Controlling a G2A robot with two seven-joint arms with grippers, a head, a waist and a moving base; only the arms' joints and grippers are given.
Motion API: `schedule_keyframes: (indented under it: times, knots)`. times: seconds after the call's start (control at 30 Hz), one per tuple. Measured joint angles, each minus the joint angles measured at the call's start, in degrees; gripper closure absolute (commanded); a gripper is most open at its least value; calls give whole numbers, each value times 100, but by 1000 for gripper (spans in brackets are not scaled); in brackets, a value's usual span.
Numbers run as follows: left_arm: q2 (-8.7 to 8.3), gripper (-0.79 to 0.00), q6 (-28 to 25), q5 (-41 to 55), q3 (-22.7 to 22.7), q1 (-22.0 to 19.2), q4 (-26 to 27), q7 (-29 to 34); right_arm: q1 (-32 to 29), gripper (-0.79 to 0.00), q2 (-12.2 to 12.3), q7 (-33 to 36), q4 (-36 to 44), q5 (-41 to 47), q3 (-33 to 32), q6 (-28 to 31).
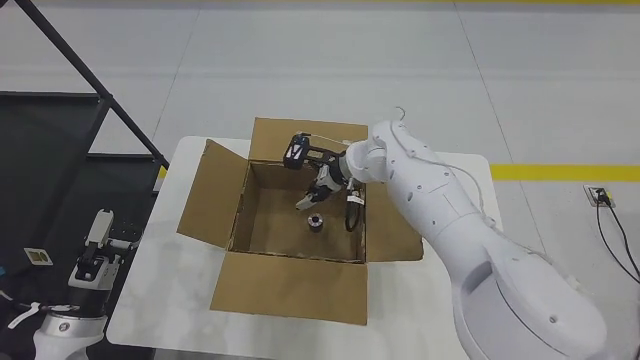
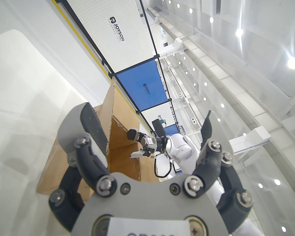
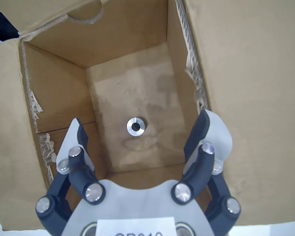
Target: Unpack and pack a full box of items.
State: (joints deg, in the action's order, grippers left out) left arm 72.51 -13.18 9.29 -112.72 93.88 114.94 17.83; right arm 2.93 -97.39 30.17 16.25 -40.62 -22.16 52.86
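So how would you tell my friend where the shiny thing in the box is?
Find the white table, then the open brown cardboard box on it. On the box's floor, below the open right gripper, lies a small metal ring. It is round, shiny silver with a dark hole in the middle, unlike the dull cardboard around it.

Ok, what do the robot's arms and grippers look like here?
The right arm is a smooth, rounded white shell with a black cable looped at its wrist. The left gripper and right gripper match: two curved fingers, pale grey backs, black textured pads, dark links, silver screws, grey plate, white label.
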Motion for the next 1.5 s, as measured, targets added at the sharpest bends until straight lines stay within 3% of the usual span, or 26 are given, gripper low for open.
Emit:
schedule_keyframes:
  times: [0.2, 0.3, 0.4, 0.53, 0.63, 0.73, 0.9, 1.03, 1.33, 1.5]
  knots:
    - [0, -785, 0, 0, 0, 0, 0, 0, -233, -785, 457, -565, 1555, -816, -129, -576]
    - [0, -785, 0, 0, 0, 0, 0, 0, -614, -785, 904, -467, 2782, -1058, -539, -1113]
    - [0, -785, 0, 0, 0, 0, 0, 0, -1354, -785, 1499, 198, 4548, -1404, -1280, -1749]
    - [0, -785, 0, 0, 0, 0, 0, 0, -3104, -785, 2306, 1621, 7432, -2032, -2912, -2457]
    - [0, -785, 0, 0, 0, 0, 0, 0, -4273, -785, 2633, 2259, 8971, -2346, -4100, -2626]
    - [0, -785, 0, 0, 0, 0, 0, 0, -5003, -785, 2786, 2536, 9553, -2739, -5063, -2902]
    - [0, -785, 0, 0, 0, 0, 0, 0, -5625, -785, 2918, 2693, 9192, -3277, -6158, -3412]
    - [0, -785, 0, 0, 0, 0, 0, 0, -5763, -785, 3008, 2976, 8359, -3404, -6679, -3253]
    - [0, -785, 0, 0, 0, 0, 0, 0, -5231, -785, 3046, 3002, 6100, -3037, -6589, -2911]
    - [0, -785, 0, 0, 0, 0, 0, 0, -4908, -785, 3053, 2863, 5240, -3072, -6432, -2903]
